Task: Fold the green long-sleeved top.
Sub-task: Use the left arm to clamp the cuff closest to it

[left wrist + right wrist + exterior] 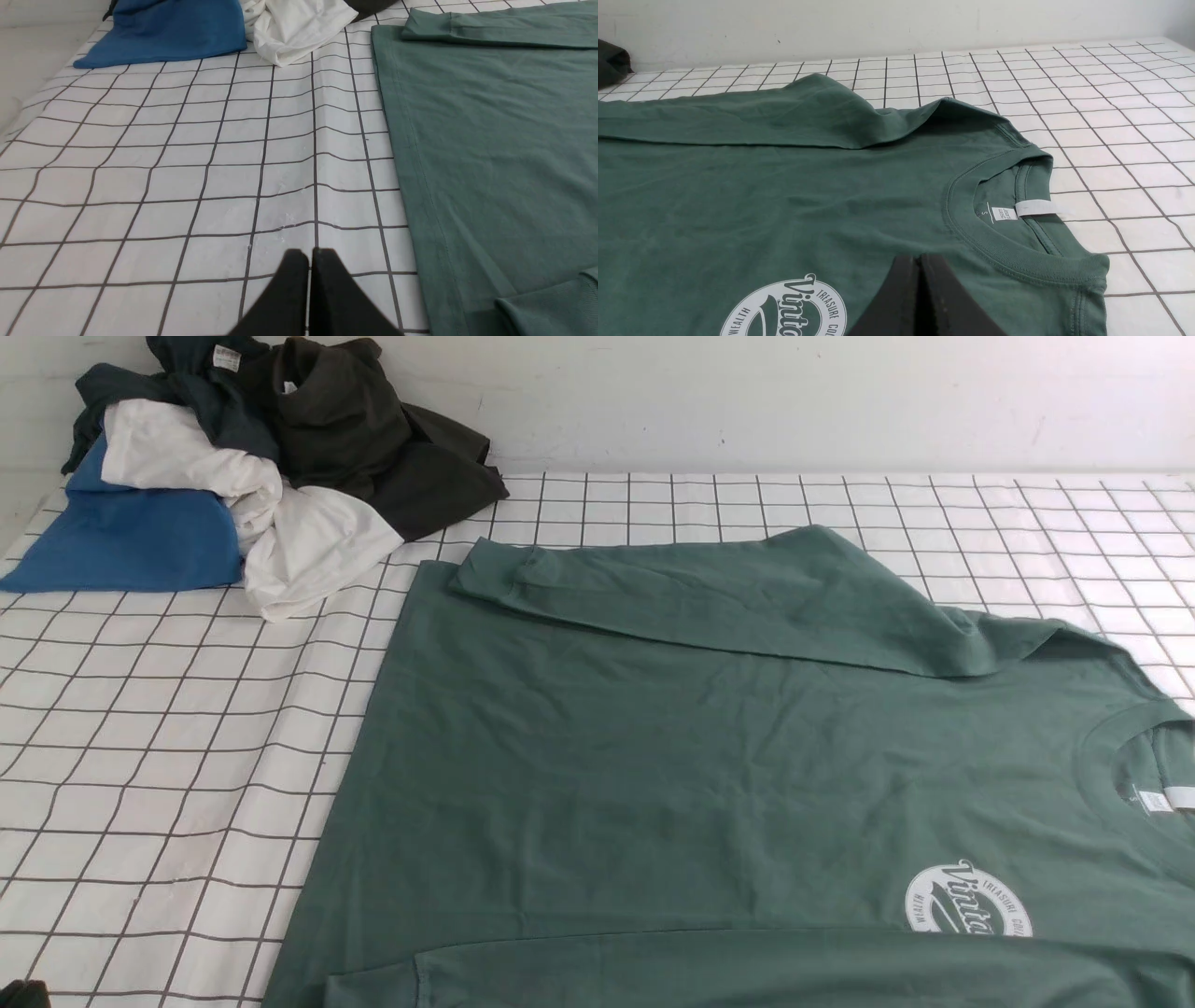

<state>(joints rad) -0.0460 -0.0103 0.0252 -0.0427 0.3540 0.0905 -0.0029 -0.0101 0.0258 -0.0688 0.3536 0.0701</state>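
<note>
two gripper tips are showing, each only in its own wrist view. the left gripper (309,254) is hanging over bare checked cloth (187,177) just beside the shirt's hem edge, its black jaws pressing together with only a hairline between them and nothing in them. the right gripper (920,259) is sitting over the chest, between the logo and the collar, jaws likewise squeezed together and empty; whether it is touching the fabric cannot be told.

the green long-sleeved top (653,756) is lying flat and face up across the middle and right of the cloth, neck pointing to the right, with the far sleeve (700,597) folding across the body and a near cuff (373,985) peeking out at the front edge.

the round white logo (784,308) is carrying a script word beginning "vinto" or "vinta", cut off by the frame, with "wealth" and "treasure co" running around its ring. inside the collar, a small neck label (1004,213) is showing an "s"; its other print is too small to read. a plain white strip (1034,207) is crossing the collar beside it.

at the far left, a pile of blue (121,546), white (280,537) and dark garments (373,439) is resting against the wall (747,401).
</note>
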